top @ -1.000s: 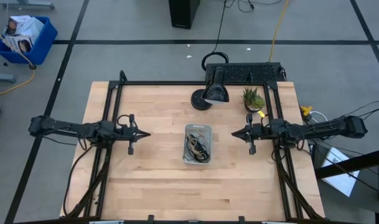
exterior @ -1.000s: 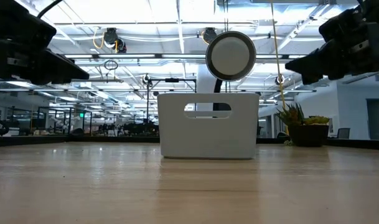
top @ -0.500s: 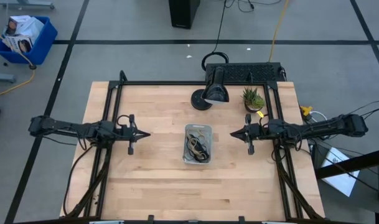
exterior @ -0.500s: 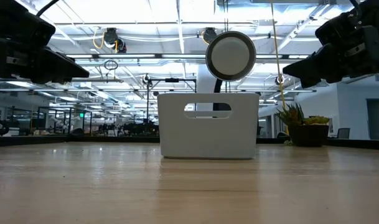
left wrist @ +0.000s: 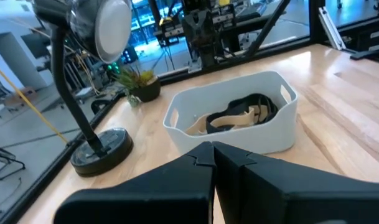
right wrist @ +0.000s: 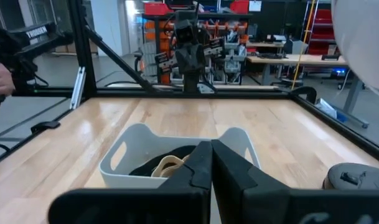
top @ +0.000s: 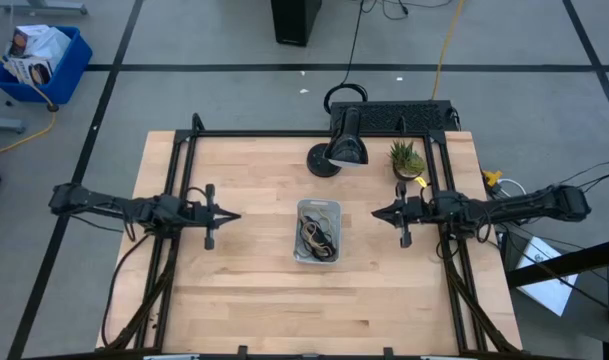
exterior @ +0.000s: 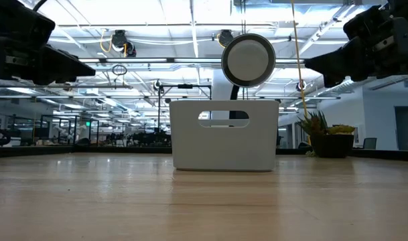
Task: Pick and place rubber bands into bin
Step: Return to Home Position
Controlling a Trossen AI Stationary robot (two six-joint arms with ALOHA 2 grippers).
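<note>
Bin: the white bin (top: 317,212) sits mid-table on the wooden table (top: 254,290), long side running away from the front edge, squarely between the two arms.
Rubber bands: down inside the bin, a tangle of dark and pale tan rubber bands (top: 318,236); the left wrist view shows the loops (left wrist: 239,115) heaped on the floor of the tray, below the rim.
Left gripper: the left gripper (top: 229,215) hangs off the table, tip aimed at the bin, well apart from its left wall; the low view has it high up (exterior: 76,67).
Right gripper: mirror picture here, the right gripper (top: 377,213) points at the bin's right wall, clear air between them, and it too is raised (exterior: 317,63).
Left fingers: pressed together, only a thin seam (left wrist: 212,146), nothing pinched, nothing touched.
Right fingers: same story, closed tip to tip (right wrist: 211,146), empty, with the bin (right wrist: 124,168) straight ahead of them.
Writing: print on the packets in the blue crate (top: 64,62) on the floor, too small to read.
Neighbours: black desk lamp (top: 346,140) just behind the bin, potted plant (top: 407,158) to the lamp's right, near the right gripper.
</note>
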